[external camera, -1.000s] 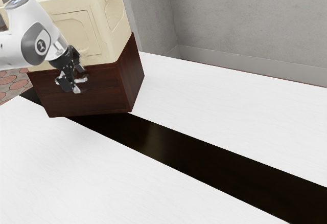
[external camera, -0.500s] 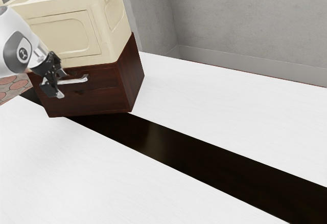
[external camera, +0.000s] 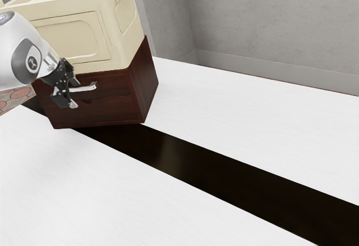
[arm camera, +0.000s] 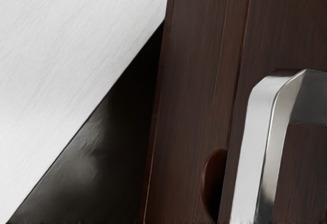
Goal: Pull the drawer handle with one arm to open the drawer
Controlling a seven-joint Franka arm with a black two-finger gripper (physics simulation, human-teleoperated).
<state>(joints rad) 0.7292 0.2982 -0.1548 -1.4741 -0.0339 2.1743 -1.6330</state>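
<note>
Drawer: dark red-brown wood, fine straight grain, in the upper part of the cabinet, under the crate
Handle: shiny flat-faced metal bar, bevelled at the corner
Crate: smooth, cream, a rounded panel moulded on its side
Gripper: black, 2 fingers spread, by the handle's end
Change from 0.5 s ago: gripper shifted toward the exterior view's right, covering more of the handle; crate unmoved

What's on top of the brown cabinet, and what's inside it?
A cream crate sits on top of the cabinet. What's inside the cabinet can't be seen, because its wooden front, with the silver handle, covers it.
</note>
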